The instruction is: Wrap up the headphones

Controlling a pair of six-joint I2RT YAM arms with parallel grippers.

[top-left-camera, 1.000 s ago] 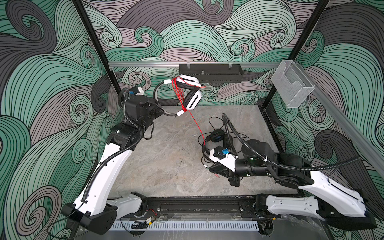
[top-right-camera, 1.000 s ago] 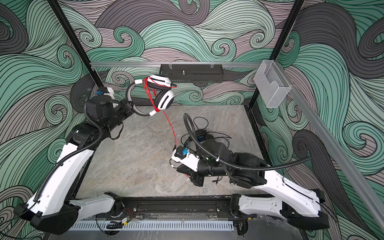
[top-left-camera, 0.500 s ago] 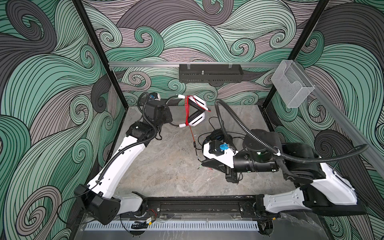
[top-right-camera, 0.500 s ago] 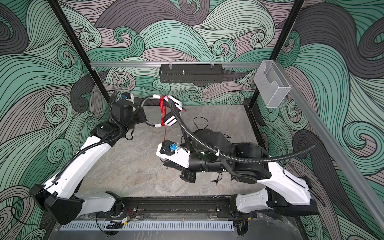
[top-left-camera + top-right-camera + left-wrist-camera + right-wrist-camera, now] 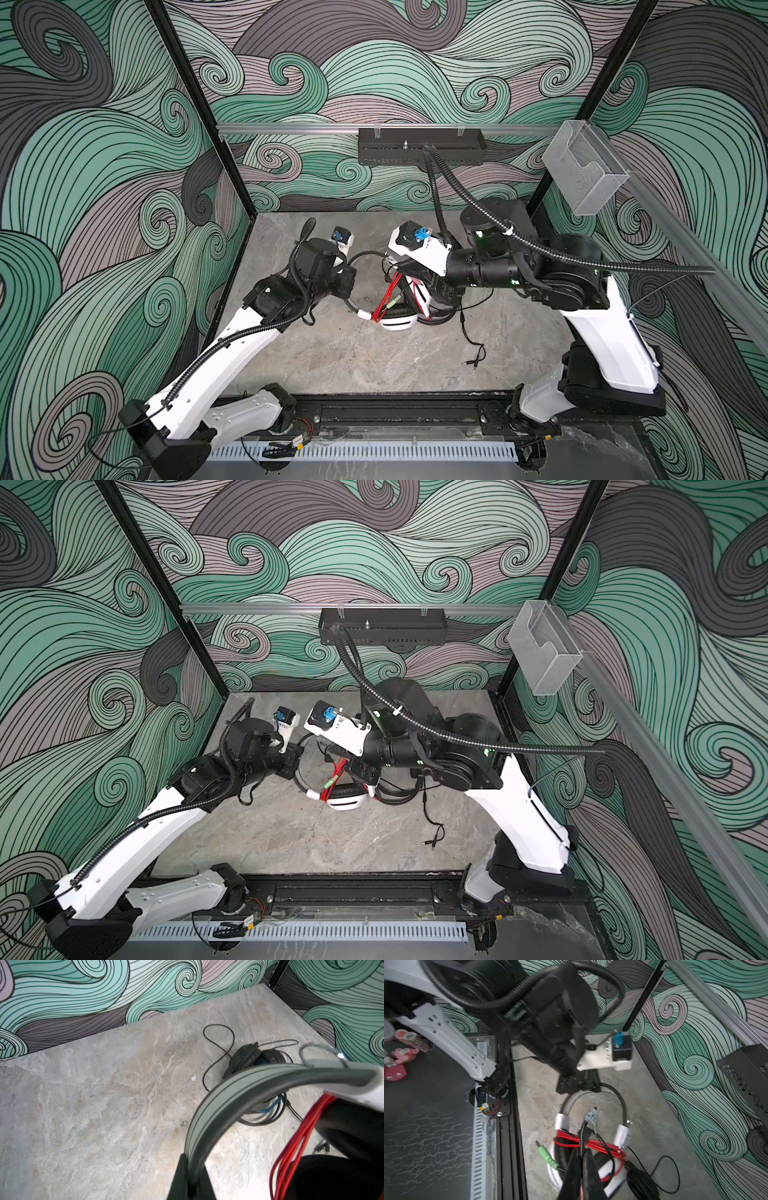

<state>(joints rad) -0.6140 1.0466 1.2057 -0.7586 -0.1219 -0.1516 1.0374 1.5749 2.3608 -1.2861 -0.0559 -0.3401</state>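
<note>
A white over-ear headset (image 5: 398, 322) with black pads is held up above the grey marble-patterned table (image 5: 332, 353), its thin red cord (image 5: 384, 301) looped several times across the cups. The left gripper (image 5: 192, 1172) clamps the grey headband (image 5: 228, 1093). The right gripper (image 5: 581, 1159) has its fingers pressed together above the red loops; what they pinch I cannot tell. A green jack plug (image 5: 547, 1155) hangs beside them. The black headset (image 5: 247, 1059) sits just behind, mostly under the right arm, with its black cord (image 5: 462, 320) trailing loose.
</note>
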